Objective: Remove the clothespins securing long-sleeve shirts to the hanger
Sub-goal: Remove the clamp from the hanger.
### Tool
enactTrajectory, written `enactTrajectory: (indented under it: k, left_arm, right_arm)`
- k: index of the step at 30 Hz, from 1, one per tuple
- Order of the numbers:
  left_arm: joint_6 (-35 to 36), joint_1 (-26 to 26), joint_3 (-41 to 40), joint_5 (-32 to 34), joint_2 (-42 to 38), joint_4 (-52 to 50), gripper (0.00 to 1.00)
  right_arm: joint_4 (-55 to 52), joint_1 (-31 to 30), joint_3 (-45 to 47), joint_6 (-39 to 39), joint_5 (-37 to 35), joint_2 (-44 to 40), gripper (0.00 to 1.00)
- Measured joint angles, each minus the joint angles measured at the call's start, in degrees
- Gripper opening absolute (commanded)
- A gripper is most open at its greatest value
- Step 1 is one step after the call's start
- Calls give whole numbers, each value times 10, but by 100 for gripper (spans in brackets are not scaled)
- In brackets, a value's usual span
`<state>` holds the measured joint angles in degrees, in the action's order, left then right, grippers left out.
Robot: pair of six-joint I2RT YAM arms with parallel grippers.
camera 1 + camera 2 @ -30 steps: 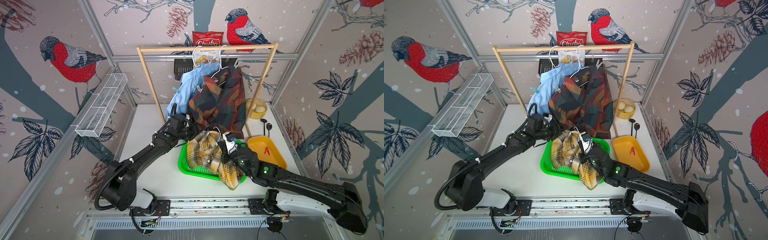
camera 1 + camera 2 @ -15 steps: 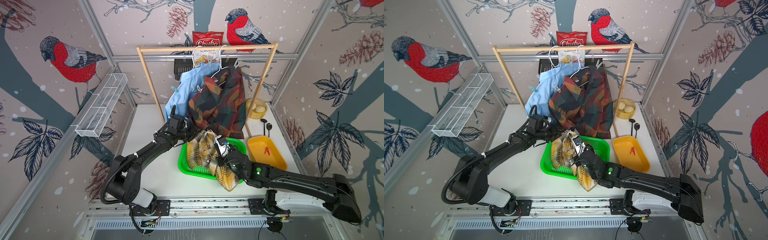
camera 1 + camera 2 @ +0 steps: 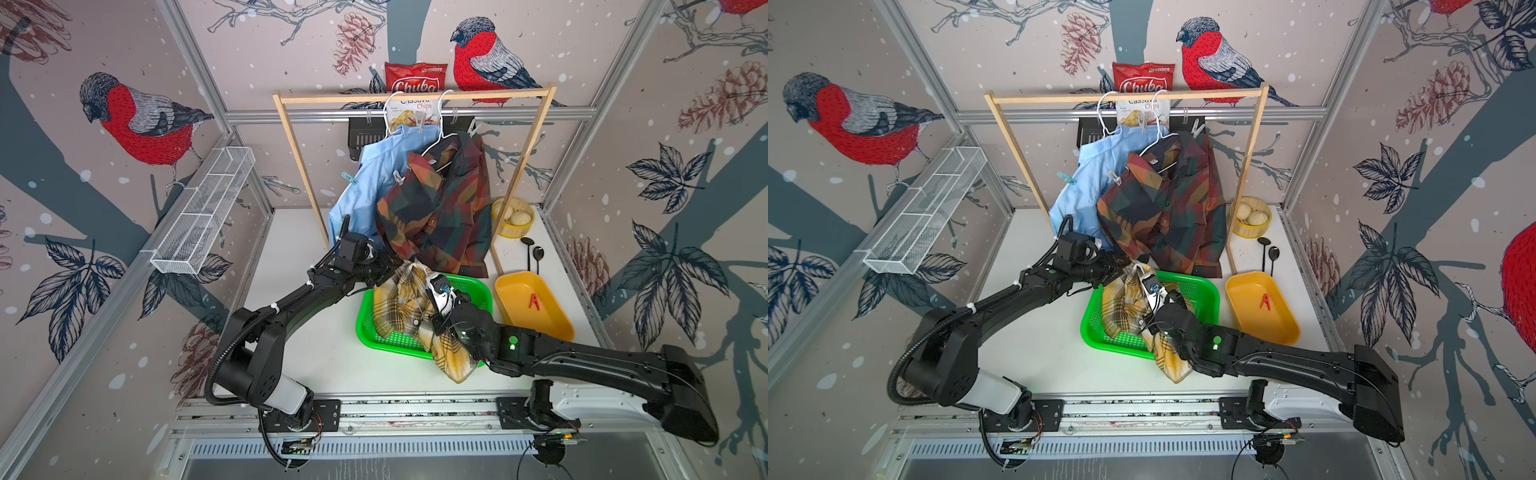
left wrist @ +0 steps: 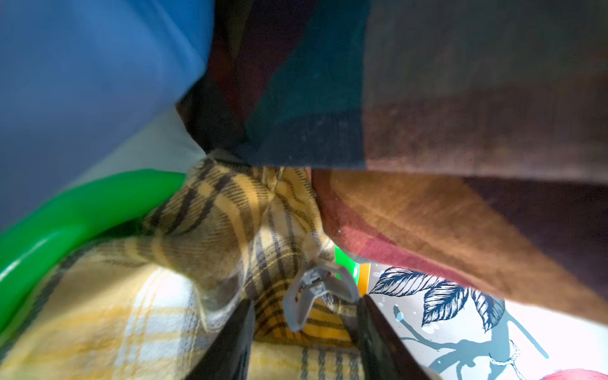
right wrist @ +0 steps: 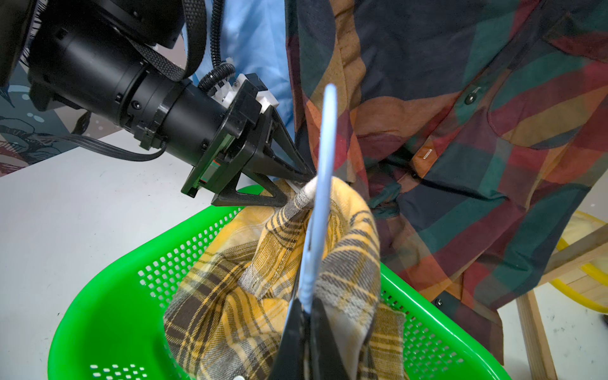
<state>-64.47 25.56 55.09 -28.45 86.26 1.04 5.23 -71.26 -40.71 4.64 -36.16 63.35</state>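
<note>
The yellow-and-grey plaid shirt [image 3: 399, 307] hangs bunched over the green basket [image 3: 469, 286]. My right gripper [image 5: 307, 309] is shut on its pale hanger [image 5: 324, 164]. A grey clothespin [image 4: 309, 296] is clipped on this shirt's top fold. My left gripper [image 4: 306, 306] stands open around the clothespin, one finger [image 4: 371, 329] touching a handle and the other apart from it. On the wooden rack [image 3: 415, 99] hang the light blue shirt [image 3: 374, 183] and the dark plaid shirt [image 3: 440, 208], with a teal clothespin [image 3: 350, 178] and a grey one [image 3: 398, 178] on them.
A yellow tray [image 3: 548, 320] right of the basket holds a red clothespin [image 3: 535, 301]. Behind it are two black spoons [image 3: 534, 253] and a bamboo steamer [image 3: 513, 218]. A wire shelf [image 3: 203, 212] sits on the left wall. A chips bag [image 3: 415, 79] hangs behind the rack.
My right arm has carried the hanger and yellow shirt slightly leftward towards the left gripper. The left jaws have narrowed around the grey clothespin.
</note>
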Motion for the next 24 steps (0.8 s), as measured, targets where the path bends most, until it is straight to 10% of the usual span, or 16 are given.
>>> enactTrajectory:
  k: [24]
  left_arm:
    - [-42, -19, -18, -17, 8, 38, 18]
  right_arm:
    - [18, -25, -5, -2, -42, 27, 3]
